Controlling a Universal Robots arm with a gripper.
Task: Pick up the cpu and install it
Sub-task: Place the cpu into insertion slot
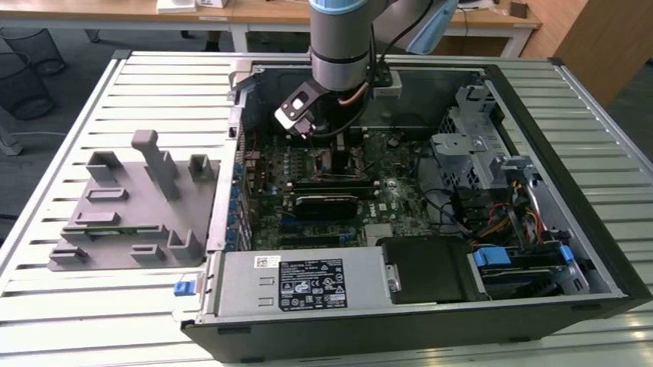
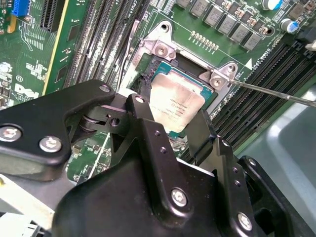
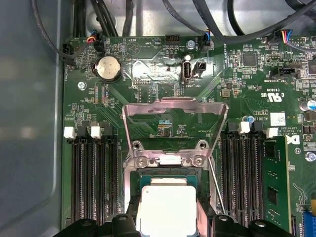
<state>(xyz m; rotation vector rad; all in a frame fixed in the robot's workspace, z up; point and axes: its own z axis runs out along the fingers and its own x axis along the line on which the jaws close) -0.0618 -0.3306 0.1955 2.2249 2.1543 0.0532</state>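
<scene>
We're hovering the gripper (image 2: 170, 114) right over the socket (image 2: 163, 48). It's pinching the cpu (image 2: 178, 101) by two opposite edges, jaws narrowed to just the chip's width. The cpu is sitting square over the socket, either just above it or already touching down; we can't tell which from these angles. The load plate (image 3: 175, 104) is standing flipped open at the socket's hinge side and the lever (image 2: 276, 95) is sticking out beside the socket, so nothing is clamping the chip.

Here's what we're worrying about. If the chip is going in a bit rotated or tilted against the socket, it's going to ride up on the frame and mash the contacts underneath. Letting go while it's cocked would be doing the same damage.

The gripper is also crowding the socket's rim. Any sideways drift is risking a scrape on the frame, or dragging the chip off its seat. And the memory stick (image 3: 274, 182) is sitting near the socket, so a wide swing is asking for a bump.
</scene>
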